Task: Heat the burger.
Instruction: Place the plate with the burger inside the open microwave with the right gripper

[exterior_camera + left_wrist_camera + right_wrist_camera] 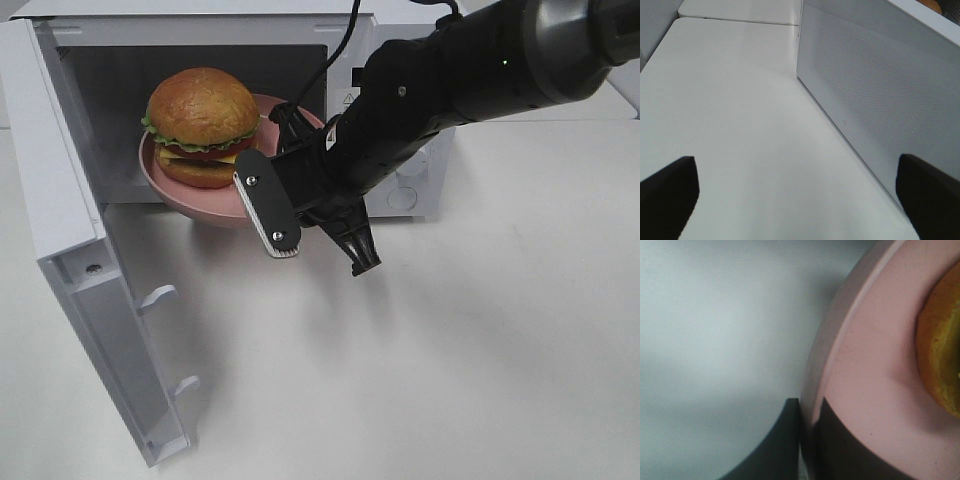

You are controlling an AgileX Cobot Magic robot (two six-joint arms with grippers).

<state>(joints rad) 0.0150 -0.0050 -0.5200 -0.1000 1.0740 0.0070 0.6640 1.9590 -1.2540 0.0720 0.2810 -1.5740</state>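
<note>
The right end effector (807, 420) pinches the pink plate (190, 200) by its 4 o'clock rim, apparently sparing the burger (203, 125), carried at the open microwave's (110, 90) mouth, 10 o'clock on the desk (480, 350); the left end effector (797, 187) gapes wide, empty.

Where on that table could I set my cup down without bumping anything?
Free: the broad table front, between the open door and the right edge. Also bare: the table beside the door's outer face. Crowded: the mouth of the microwave, where the right gripper holds the pink plate with the burger.
</note>
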